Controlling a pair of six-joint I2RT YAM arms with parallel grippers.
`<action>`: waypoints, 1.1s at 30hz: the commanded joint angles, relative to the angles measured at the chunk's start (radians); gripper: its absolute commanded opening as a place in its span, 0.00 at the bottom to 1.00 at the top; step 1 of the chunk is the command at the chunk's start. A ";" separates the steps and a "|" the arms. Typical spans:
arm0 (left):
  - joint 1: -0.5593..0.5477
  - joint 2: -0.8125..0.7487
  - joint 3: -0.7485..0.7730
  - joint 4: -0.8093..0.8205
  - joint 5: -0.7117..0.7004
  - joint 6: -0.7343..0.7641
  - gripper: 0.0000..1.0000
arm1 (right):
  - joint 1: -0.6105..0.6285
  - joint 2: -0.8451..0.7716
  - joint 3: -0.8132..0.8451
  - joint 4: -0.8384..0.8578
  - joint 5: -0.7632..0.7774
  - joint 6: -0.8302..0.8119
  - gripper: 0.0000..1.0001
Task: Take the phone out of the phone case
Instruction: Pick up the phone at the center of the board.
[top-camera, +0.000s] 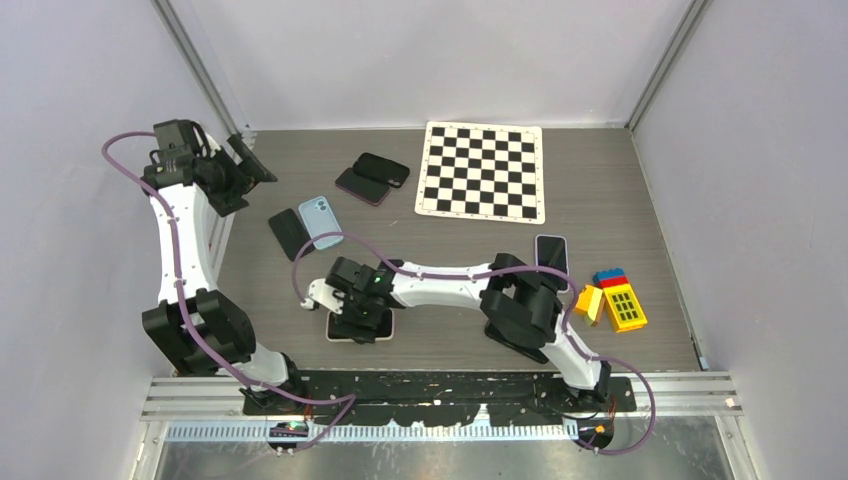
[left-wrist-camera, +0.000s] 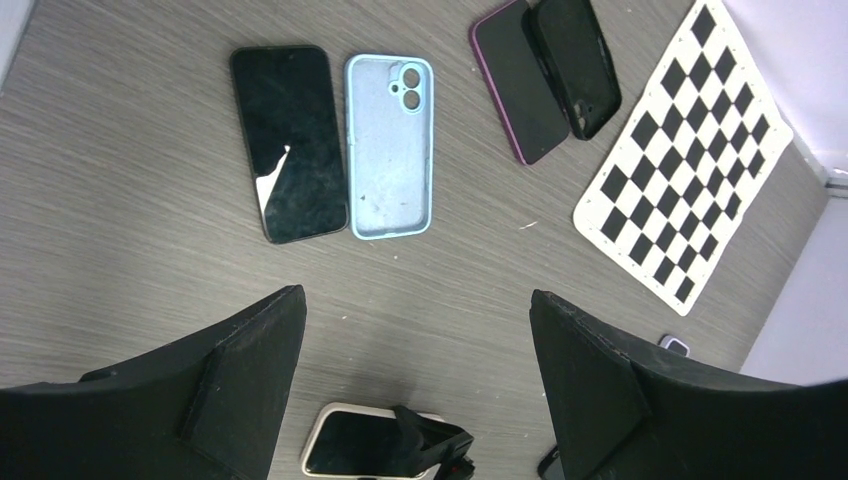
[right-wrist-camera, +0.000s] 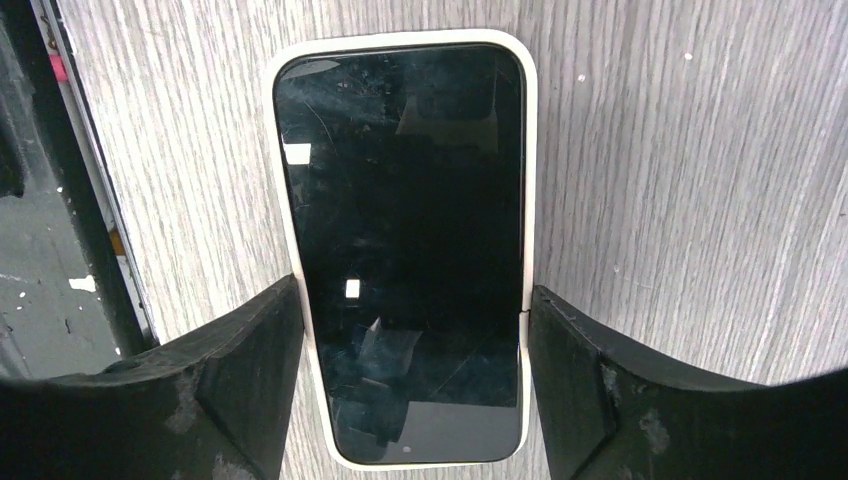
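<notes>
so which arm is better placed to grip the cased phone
Right. The right claw straddles the phone in its white case, a finger beside each long edge. The left claw hangs open far off, back near the blue case.

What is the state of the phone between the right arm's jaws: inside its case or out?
Inside. A white case rims the phone on every visible side.

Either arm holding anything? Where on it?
Left gripper: nothing, jaws open. Right gripper straddles the cased phone across its long edges, near the middle; a real grip cannot be told.
</notes>
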 joint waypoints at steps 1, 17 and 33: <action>-0.007 -0.028 0.006 0.068 0.072 -0.039 0.85 | 0.002 -0.010 -0.085 0.164 0.059 0.118 0.45; -0.092 -0.060 -0.327 0.535 0.534 -0.432 0.85 | -0.274 -0.423 -0.391 0.537 -0.025 0.514 0.44; -0.359 -0.075 -0.510 0.861 0.345 -0.563 0.84 | -0.453 -0.450 -0.251 0.562 -0.128 0.751 0.41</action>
